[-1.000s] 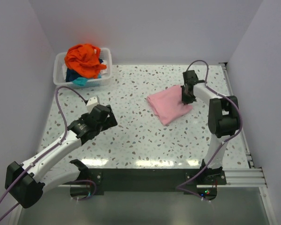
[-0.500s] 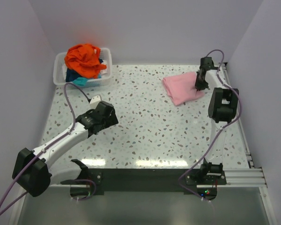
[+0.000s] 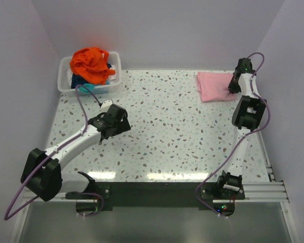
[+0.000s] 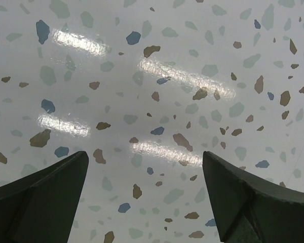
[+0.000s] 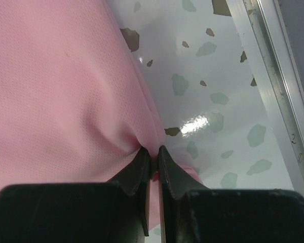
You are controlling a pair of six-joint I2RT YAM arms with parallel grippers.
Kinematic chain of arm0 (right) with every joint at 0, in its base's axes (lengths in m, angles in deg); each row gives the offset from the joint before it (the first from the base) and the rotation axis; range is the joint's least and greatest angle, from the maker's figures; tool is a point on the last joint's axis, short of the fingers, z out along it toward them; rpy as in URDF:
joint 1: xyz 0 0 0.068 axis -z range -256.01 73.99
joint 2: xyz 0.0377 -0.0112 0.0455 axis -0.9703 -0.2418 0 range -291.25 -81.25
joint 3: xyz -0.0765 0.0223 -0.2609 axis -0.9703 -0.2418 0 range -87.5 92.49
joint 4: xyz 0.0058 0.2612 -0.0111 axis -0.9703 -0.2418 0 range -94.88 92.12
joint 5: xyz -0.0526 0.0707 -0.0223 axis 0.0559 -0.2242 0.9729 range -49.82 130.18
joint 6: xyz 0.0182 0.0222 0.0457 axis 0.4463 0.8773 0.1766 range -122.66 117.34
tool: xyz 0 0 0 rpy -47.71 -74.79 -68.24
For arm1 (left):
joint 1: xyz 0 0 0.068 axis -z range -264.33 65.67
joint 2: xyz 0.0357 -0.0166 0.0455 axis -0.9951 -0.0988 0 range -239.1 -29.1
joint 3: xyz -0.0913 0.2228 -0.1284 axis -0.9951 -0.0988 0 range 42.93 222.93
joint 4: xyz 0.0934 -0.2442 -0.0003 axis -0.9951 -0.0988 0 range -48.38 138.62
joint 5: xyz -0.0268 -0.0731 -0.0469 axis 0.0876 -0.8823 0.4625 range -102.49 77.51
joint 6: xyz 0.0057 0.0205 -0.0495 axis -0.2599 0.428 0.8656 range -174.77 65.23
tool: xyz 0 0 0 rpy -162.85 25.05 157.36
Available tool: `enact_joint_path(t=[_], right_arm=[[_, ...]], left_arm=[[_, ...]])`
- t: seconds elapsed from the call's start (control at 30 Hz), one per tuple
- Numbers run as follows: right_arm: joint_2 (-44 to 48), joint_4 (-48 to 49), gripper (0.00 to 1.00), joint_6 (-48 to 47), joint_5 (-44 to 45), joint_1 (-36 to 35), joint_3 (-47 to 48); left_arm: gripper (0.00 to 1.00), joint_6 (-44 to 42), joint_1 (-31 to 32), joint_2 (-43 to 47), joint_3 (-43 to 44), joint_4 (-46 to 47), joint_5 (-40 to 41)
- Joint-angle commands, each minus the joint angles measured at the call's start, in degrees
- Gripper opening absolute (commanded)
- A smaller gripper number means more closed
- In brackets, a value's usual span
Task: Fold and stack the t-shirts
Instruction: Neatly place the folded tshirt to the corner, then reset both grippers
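Observation:
A folded light pink t-shirt (image 3: 213, 86) lies at the table's far right corner. My right gripper (image 3: 233, 87) is shut on its right edge. The right wrist view shows the pink t-shirt (image 5: 55, 101) bunched into the right gripper (image 5: 152, 150), jaws pinched on the cloth. An orange t-shirt (image 3: 91, 63) is heaped on top of a white bin (image 3: 65, 81) at the far left, with teal cloth (image 3: 86, 87) and dark blue cloth under it. Over bare table left of centre my left gripper (image 3: 122, 121) is open; the left gripper (image 4: 144, 162) holds nothing.
A metal rail (image 5: 273, 76) runs along the table's right edge, close beside the pink shirt. The white walls close in the table at the back and on both sides. Speckled tabletop (image 3: 167, 131) spreads between the two arms.
My right gripper has dragged the pink t-shirt from the middle right of the table to the far right corner. My left arm has swung a little towards the centre, still open.

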Motion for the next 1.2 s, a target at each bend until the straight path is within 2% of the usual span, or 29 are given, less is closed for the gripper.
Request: enact_joint_path(t=[0.0, 0.17, 0.27, 0.3, 0.4, 0.5, 0.63, 0.9, 1.03, 1.17], right_arm=[[-1.2, -1.1, 0.00, -0.8, 0.9, 0.8, 2.6], [-0.6, 0.6, 0.01, -2.2, -0.8, 1.3, 2.6], [0.2, 0.9, 0.18, -1.6, -1.2, 1.3, 2.5], [1.1, 1.1, 0.29, -1.2, -1.9, 1.3, 2.2], [3.1, 2.1, 0.43, -0.1, -2.7, 1.3, -0.2], [6.7, 4.2, 0.99, 1.0, -3.2, 1.3, -3.1], [12.2, 7.7, 0.99, 3.2, -2.0, 1.2, -8.3], [22.9, 8.4, 0.99, 4.5, -0.7, 1.2, -15.5], [32.7, 13.2, 0.99, 4.8, -2.4, 1.2, -24.6], [44.8, 18.3, 0.99, 6.8, -6.4, -0.3, -40.1]], left_arm=[[1.00, -1.0, -0.6, -0.7, 2.8, 2.3, -0.4], [1.00, -1.3, -0.6, -1.3, 3.5, 2.7, -0.9], [1.00, -1.6, -0.6, -1.4, 3.7, 2.9, -1.0], [1.00, -1.6, -0.6, -1.4, 3.8, 2.9, -1.1], [1.00, -2.7, -0.6, -1.3, 4.4, 3.5, -1.2], [1.00, -4.0, -0.6, -1.2, 6.0, 3.4, -1.0], [1.00, -4.8, -0.6, 1.0, 6.2, 4.3, -1.0], [1.00, -5.8, -0.6, 5.3, 5.6, 4.5, -2.1], [1.00, -5.8, -0.6, 8.9, 4.6, 4.3, -2.9], [1.00, -4.7, -0.6, 12.6, 2.9, 3.1, -2.8]])
